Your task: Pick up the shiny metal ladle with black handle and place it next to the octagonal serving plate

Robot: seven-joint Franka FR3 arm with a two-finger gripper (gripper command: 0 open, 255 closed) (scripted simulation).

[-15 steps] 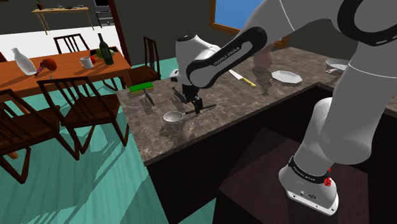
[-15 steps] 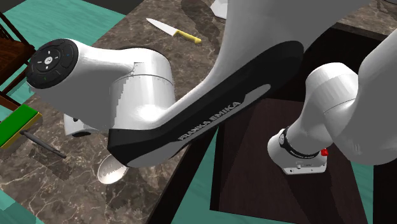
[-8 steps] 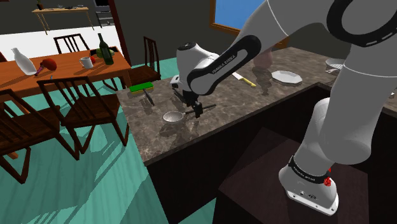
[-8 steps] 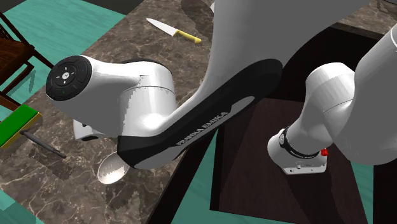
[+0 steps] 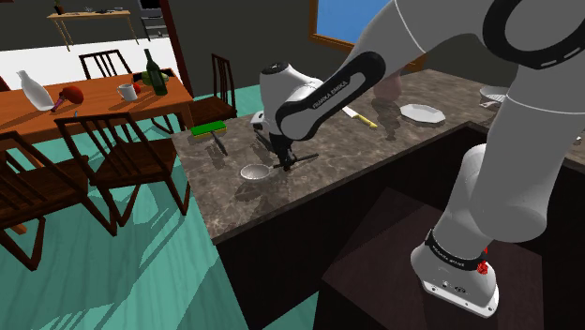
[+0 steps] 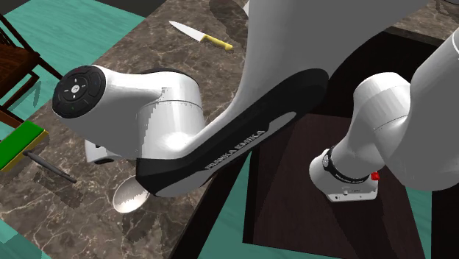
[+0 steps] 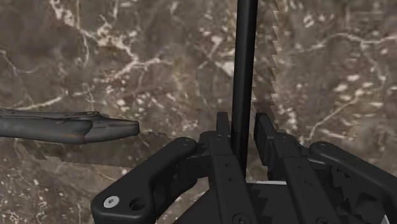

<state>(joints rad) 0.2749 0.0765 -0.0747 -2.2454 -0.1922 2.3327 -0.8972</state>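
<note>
The ladle lies on the dark marbled counter (image 5: pixel 375 155), its shiny bowl (image 5: pixel 254 172) toward the shoulder view's left and its thin black handle (image 7: pixel 245 63) running to the hand. My gripper (image 7: pixel 243 127) stands low over the counter and is closing around that handle, both black fingers still just clear of it. In the shoulder view the gripper (image 5: pixel 284 161) sits just right of the bowl. The ladle's bowl (image 6: pixel 126 197) peeks out under the forearm in the second exterior view. The white octagonal plate (image 5: pixel 422 113) rests far along the counter to the right.
A yellow-handled knife (image 5: pixel 358 115) (image 6: pixel 198 34) lies between ladle and plate. A green block (image 5: pixel 211 128) and a dark utensil (image 5: pixel 220 142) (image 7: pixel 63 124) lie beside the ladle. Wooden chairs and a dining table (image 5: pixel 56 108) stand at left. The counter's front edge is close.
The hand came down onto the ladle, and the fingers, wide apart before, have drawn closer together around the black handle. The ladle has not shifted.
</note>
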